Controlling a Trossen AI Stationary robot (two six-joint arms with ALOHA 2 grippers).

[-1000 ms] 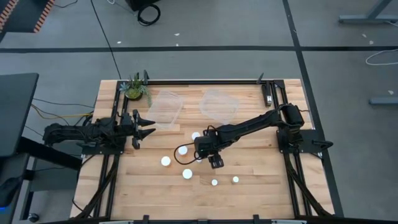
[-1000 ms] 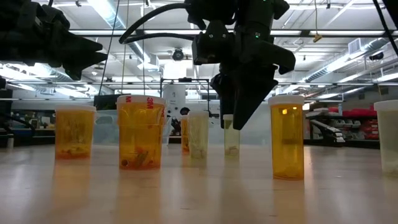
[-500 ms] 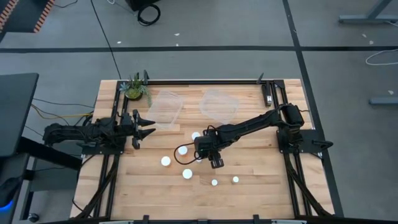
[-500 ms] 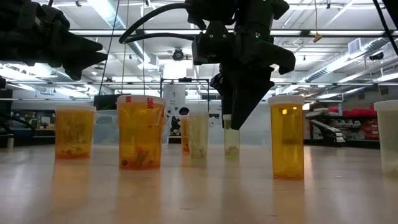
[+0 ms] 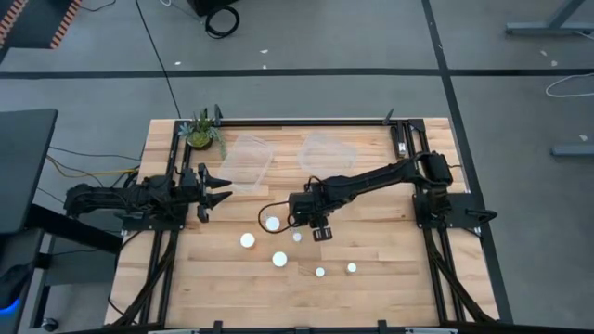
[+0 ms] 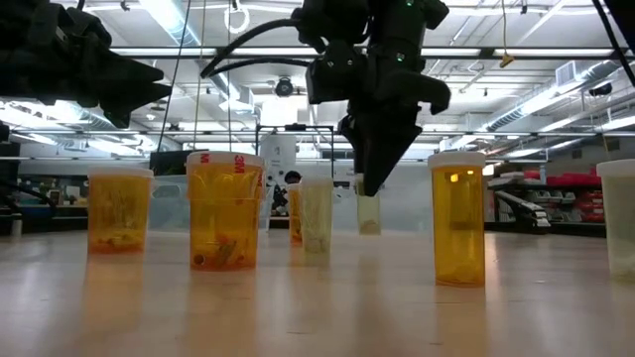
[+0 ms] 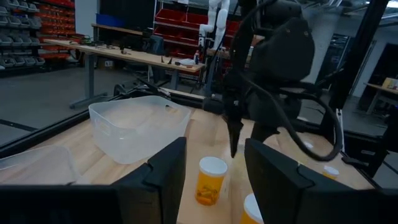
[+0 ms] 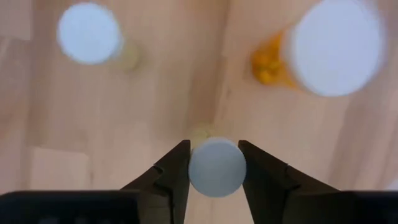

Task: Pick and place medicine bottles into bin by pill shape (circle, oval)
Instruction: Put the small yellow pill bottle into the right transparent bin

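Note:
Several small bottles with white caps stand upright on their bases on the wooden table (image 5: 390,278), among them wide amber ones (image 6: 225,210) (image 6: 457,220) and a narrow pale one (image 6: 316,213). My right gripper (image 5: 321,233) is at mid-table, shut on a narrow pale bottle (image 6: 369,212); its white cap (image 8: 216,167) shows between the fingers. My left gripper (image 5: 223,188) hovers open at the table's left side with nothing in it. My right gripper pinches the narrow bottle at its white cap (image 8: 216,167) between its two fingers (image 8: 174,169). The fingers come from above, pointing down. The bottle hangs upright below them, its base (image 6: 369,230) a little above the tabletop.
Two clear plastic bins (image 5: 249,158) (image 5: 327,156) sit side by side at the far edge. A small potted plant (image 5: 200,133) stands at the far left corner. More white caps (image 5: 272,223) (image 5: 297,237) (image 5: 279,259) lie close around the right gripper.
My right gripper has shut on the narrow bottle's cap and gone up a little, shifting slightly toward the far edge. The bottle, which stood on the table, is now lifted just clear and stays upright.

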